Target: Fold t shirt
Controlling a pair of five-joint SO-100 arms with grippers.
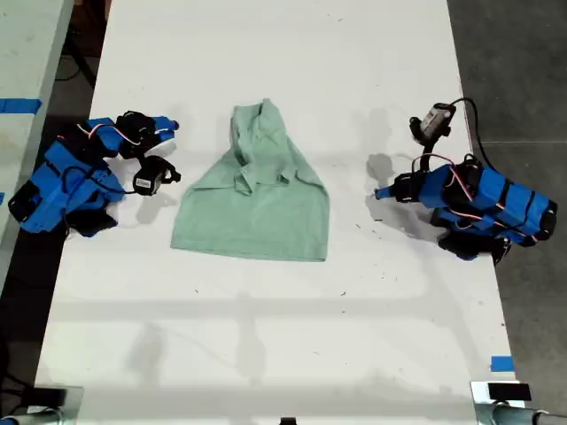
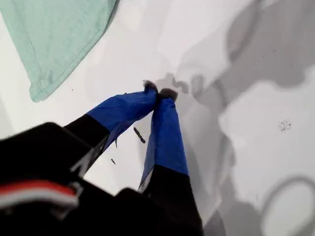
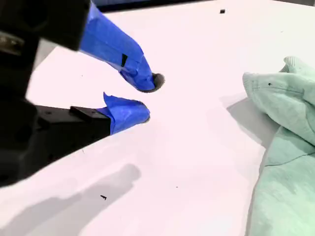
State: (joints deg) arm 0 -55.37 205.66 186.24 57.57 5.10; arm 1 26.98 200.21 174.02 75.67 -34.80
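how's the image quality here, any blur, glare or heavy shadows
Exterior view: sharp and evenly lit, with soft multiple shadows on the table beside both arms. First wrist view: my first gripper is soft and its black housing blurred; grey overlapping shadows cross the table. Second wrist view: the table is washed out, my second gripper fairly crisp, the shirt slightly soft.
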